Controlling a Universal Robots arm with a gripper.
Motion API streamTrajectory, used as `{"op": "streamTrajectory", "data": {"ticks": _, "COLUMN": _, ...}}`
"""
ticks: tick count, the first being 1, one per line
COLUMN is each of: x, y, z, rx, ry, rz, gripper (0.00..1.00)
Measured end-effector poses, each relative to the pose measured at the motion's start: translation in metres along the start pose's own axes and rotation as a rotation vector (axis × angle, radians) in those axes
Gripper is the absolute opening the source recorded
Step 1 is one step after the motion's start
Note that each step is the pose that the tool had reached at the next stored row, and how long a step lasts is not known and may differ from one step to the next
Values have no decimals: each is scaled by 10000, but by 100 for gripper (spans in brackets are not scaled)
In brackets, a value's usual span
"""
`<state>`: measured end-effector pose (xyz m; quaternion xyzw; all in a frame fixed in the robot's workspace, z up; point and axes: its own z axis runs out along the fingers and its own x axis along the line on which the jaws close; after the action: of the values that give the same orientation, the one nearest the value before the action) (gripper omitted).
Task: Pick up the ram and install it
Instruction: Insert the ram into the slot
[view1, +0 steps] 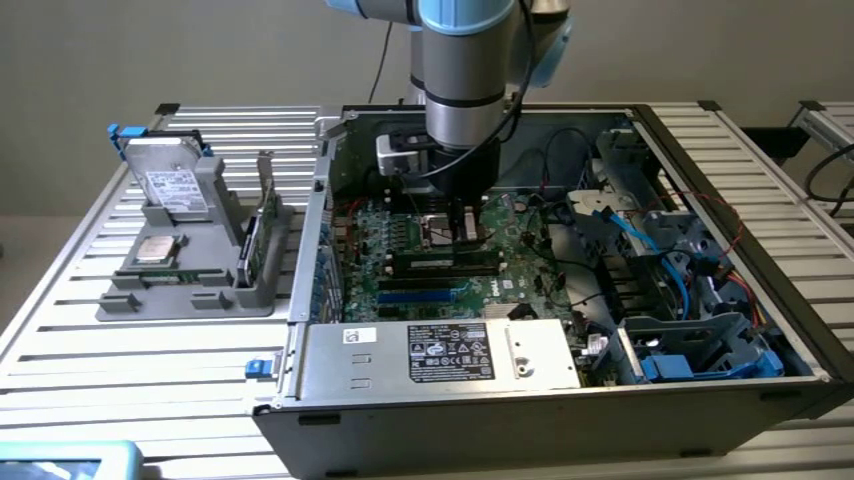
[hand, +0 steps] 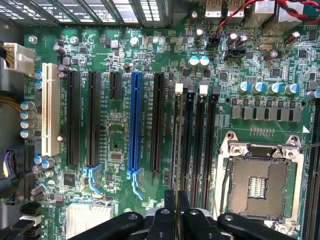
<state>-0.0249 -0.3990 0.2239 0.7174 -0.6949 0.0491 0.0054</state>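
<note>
- My pincer (hand: 176, 201) is closed on the ram (hand: 176, 145). The two fingertips pinch its thin top edge with hardly any gap between them.
- In the exterior view my pincer (view1: 463, 238) hangs deep inside the open computer case (view1: 534, 420). The ram (view1: 447, 264) sits right under it, running along the memory slots (hand: 199, 145) beside the empty processor socket (hand: 260, 175).
- I can't tell whether the stick's lower edge is already in a slot or just above one.
- Risk: the stick lies close to the border between the first memory slot and the green motherboard (hand: 117, 135). If it's off to one side, I judge that pushing would land it on the slot wall and could bend the board.
- Risk: I grip only a short stretch near one part of the edge. If the stick is tilted, one end could go in before the other and jam.
- Risk: the white latches (hand: 179, 89) at the slot ends may not be swung out, and then the stick would stop short of seating.
- Risk: if the notch doesn't line up with the slot's key, force would hurt the contacts.
- Looks: from my wrist the ram is edge-on, a thin pale line as long as the black slots.
- From outside it is a slim, long, dark strip with a pale patch on its face, rigid and flat by my reckoning.
</note>
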Motion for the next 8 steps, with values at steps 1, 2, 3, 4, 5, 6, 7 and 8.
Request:
{"op": "streamTrajectory", "data": {"ticks": 1, "x": 0, "y": 0, "z": 2, "rx": 0, "ry": 1, "rz": 0, "gripper": 13}}
{"op": "streamTrajectory", "data": {"ticks": 2, "x": 0, "y": 0, "z": 4, "rx": 0, "ry": 0, "rz": 1, "gripper": 13}}
{"op": "streamTrajectory", "data": {"ticks": 3, "x": -1, "y": 0, "z": 5, "rx": 0, "ry": 1, "rz": 1, "gripper": 13}}
{"op": "streamTrajectory", "data": {"ticks": 4, "x": 0, "y": 0, "z": 5, "rx": 3, "ry": 2, "rz": 2, "gripper": 13}}
{"op": "streamTrajectory", "data": {"ticks": 5, "x": -1, "y": 0, "z": 6, "rx": 7, "ry": 1, "rz": 1, "gripper": 13}}
{"op": "streamTrajectory", "data": {"ticks": 6, "x": -1, "y": 0, "z": 7, "rx": 12, "ry": 1, "rz": 2, "gripper": 13}}
{"op": "streamTrajectory", "data": {"ticks": 7, "x": -1, "y": 1, "z": 7, "rx": 15, "ry": 1, "rz": 2, "gripper": 13}}
{"op": "streamTrajectory", "data": {"ticks": 8, "x": -1, "y": 1, "z": 8, "rx": 17, "ry": 1, "rz": 3, "gripper": 13}}
